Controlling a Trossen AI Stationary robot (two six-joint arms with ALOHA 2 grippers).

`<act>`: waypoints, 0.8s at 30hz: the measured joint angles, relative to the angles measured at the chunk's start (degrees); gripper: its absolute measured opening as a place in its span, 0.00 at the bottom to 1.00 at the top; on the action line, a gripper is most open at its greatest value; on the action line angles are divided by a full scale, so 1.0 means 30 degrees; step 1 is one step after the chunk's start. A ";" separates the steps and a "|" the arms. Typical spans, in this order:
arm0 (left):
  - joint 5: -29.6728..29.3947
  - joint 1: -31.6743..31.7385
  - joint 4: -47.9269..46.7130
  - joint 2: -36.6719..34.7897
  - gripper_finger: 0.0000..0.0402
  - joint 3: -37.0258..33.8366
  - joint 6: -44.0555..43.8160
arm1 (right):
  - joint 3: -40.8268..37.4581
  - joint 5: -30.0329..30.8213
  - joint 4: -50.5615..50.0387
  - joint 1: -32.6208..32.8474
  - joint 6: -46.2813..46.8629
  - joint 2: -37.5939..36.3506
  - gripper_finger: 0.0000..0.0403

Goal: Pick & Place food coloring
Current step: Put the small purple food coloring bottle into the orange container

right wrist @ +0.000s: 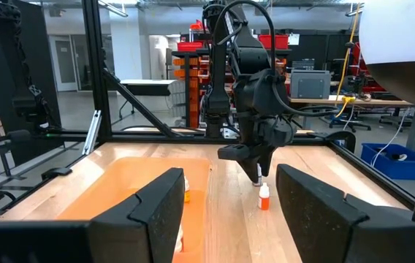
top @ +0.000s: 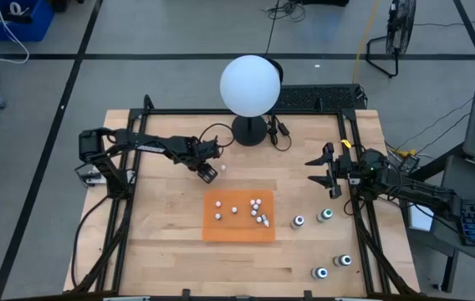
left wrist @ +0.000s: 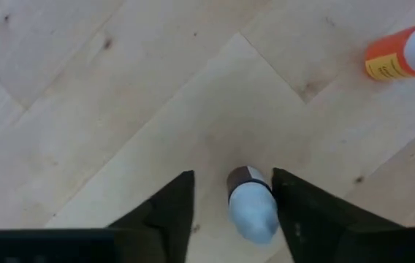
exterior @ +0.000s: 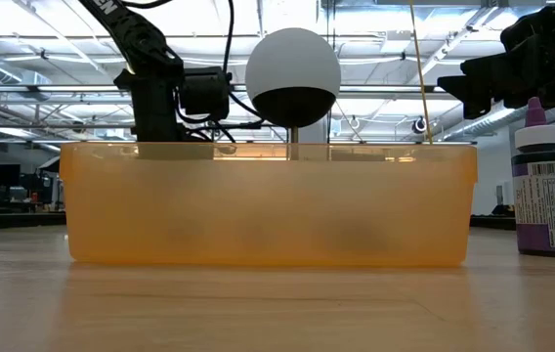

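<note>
My left gripper (top: 208,173) hangs over the bare wood just beyond the far left corner of the orange tray (top: 237,236), fingers open and pointing down. A tiny brown bottle with a whitish cap (left wrist: 251,208) sits between its fingers, close to one of them. A tiny orange bottle (left wrist: 397,57) stands on the wood nearby (top: 221,168). Several tiny whitish bottles (top: 256,209) lie in the tray. Bigger dark bottles with white-ringed tops (top: 298,221) (top: 344,261) stand right of the tray. My right gripper (top: 325,171) waits open near the right frame post. My left gripper comes from above with one finger (left wrist: 295,212) right beside the tiny bottle's cap (left wrist: 255,215), and a clear gap to the other finger (left wrist: 171,215). I cannot tell whether it touches the bottle.
A large white globe lamp (top: 250,84) stands on its dark base at the table's far middle, with cables beside it. Black frame posts run along both table sides. In the low view the translucent orange tray wall (exterior: 268,200) fills the middle, with a purple bottle (exterior: 544,186) to its right.
</note>
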 joint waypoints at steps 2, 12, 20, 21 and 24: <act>0.0013 0.0000 -0.0007 0.0000 0.37 0.0000 0.0147 | 0.0004 0.0000 0.0000 0.0002 0.0000 0.0000 0.51; 0.0266 0.0000 -0.0104 -0.0387 0.17 0.0044 0.0481 | 0.0003 0.0000 0.0000 -0.0004 0.0000 0.0000 0.51; 0.0350 -0.0549 -0.0335 -0.2340 0.17 0.0066 0.0474 | 0.0003 0.0000 0.0000 -0.0003 0.0000 0.0000 0.51; 0.0350 -0.0694 -0.0355 -0.2627 0.17 0.0066 0.0469 | 0.0005 0.0000 0.0000 -0.0003 0.0000 -0.0002 0.51; 0.0351 -0.1188 -0.1003 -0.3564 0.17 0.0137 0.0133 | 0.0000 0.0000 0.0000 -0.0002 0.0000 -0.0007 0.52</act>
